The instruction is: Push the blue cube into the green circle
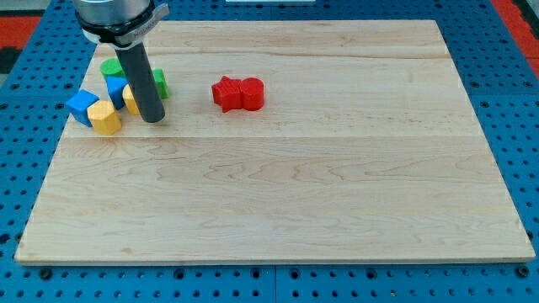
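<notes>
A blue cube (pixel 82 106) sits near the board's left edge, touching a yellow block (pixel 105 119) on its right. A green rounded block (pixel 114 67) lies above them, with a second blue block (pixel 116 89) just below it. My rod comes down from the view's top left, and my tip (pixel 153 120) rests on the board to the right of this cluster. The rod partly hides another yellow block (pixel 131 100) on its left and a second green block (pixel 159 82) on its right. The tip is well to the right of the blue cube, not touching it.
Two red blocks (pixel 226 93) (pixel 251 93) lie side by side, touching, to the right of my tip. The wooden board (pixel 295 185) sits on a blue pegboard surface (pixel 25 168).
</notes>
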Motion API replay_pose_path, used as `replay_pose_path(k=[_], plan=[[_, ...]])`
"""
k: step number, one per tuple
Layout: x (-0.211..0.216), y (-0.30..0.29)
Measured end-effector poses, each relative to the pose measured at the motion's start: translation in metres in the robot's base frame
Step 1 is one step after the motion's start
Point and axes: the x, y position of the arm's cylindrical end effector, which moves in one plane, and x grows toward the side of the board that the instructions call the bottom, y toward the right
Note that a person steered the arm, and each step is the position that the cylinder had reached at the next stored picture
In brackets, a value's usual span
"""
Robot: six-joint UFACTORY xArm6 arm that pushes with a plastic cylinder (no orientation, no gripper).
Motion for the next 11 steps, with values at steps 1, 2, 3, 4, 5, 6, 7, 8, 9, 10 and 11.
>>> replay_pose_path(k=[1, 2, 3, 4, 5, 6, 7, 8, 9, 10, 11], plan=[[0.000, 0.004], [0.032, 0.009], [0.077, -0.090], [0.078, -0.138], [0.045, -0.138], [0.035, -0.135], [0.004, -0.105], [-0.029, -0.102], [-0.014, -0.127], [-0.017, -0.139], [-0.046, -0.133]])
